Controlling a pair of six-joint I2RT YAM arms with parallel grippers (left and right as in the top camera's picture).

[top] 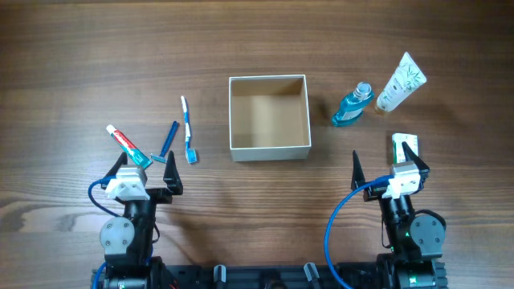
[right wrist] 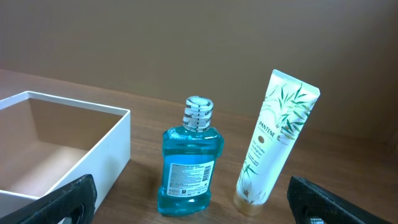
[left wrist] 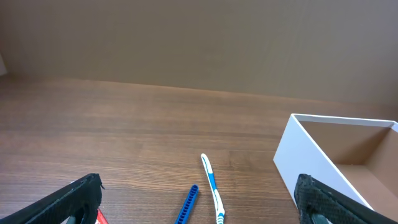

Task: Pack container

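Overhead look at a brown wood-grain table [top: 80, 64]. At its centre, a square open-top container with thin white walls and a tan cardboard inside [top: 271, 150], standing upright, touched by neither arm. To its left and well apart from it, a white-and-blue toothbrush [top: 187, 128]. Just beside that, a blue plastic razor [top: 169, 140], and farthest left a small red, white and teal toothpaste tube [top: 127, 144]. To the right of the container, a clear bottle of blue mouthwash [top: 352, 105] standing upright, with a white squeeze tube printed with green leaves [top: 401, 80] just beside it, further right and slightly farther away. Nearer than those two, a small white-green packet [top: 405, 143], partly hidden under the right gripper [top: 385, 160]. At the near edge, the left gripper [top: 144, 168] with fingers spread wide apart, clasping nothing, close to the toothpaste tube and the razor's head. Right gripper likewise spread wide, holding nothing, on the near side of the mouthwash.
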